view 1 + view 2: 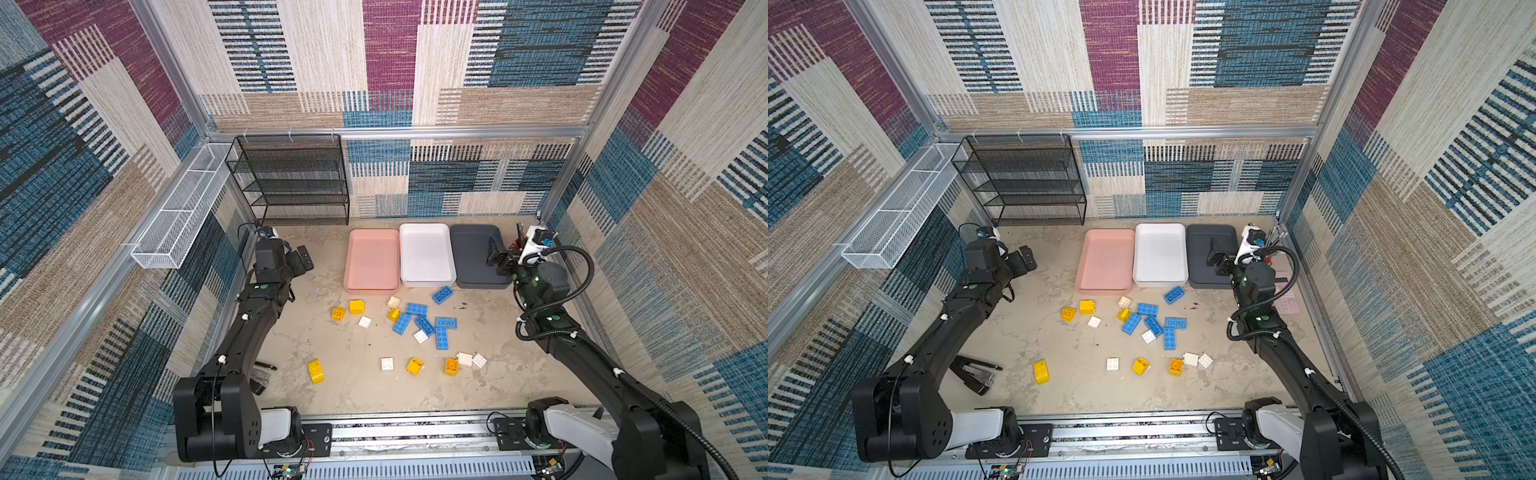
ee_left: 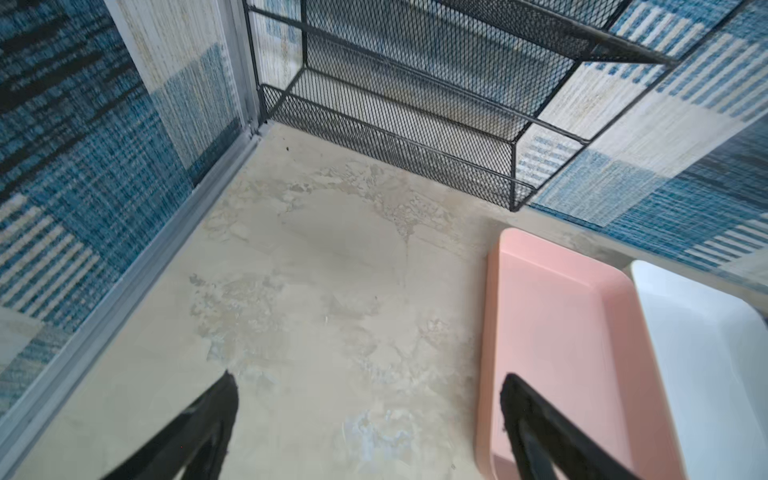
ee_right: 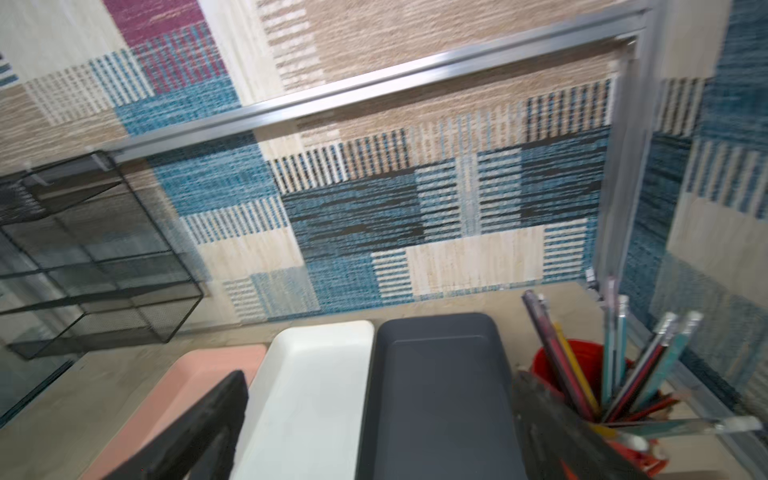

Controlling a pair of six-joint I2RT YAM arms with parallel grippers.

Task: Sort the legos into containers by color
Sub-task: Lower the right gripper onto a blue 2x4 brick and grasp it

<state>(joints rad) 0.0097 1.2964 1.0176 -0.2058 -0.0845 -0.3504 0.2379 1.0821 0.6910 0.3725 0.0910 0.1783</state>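
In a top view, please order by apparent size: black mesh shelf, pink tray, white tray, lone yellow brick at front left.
1. black mesh shelf
2. pink tray and white tray: alike, no ranking
3. yellow brick

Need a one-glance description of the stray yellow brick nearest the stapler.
Find the pink tray at the back, then come toward the near edge, past the brick scatter. Leftmost of all lies a yellow brick, alone, close to the black stapler. It is longer than the other yellow bricks, which are squarish.
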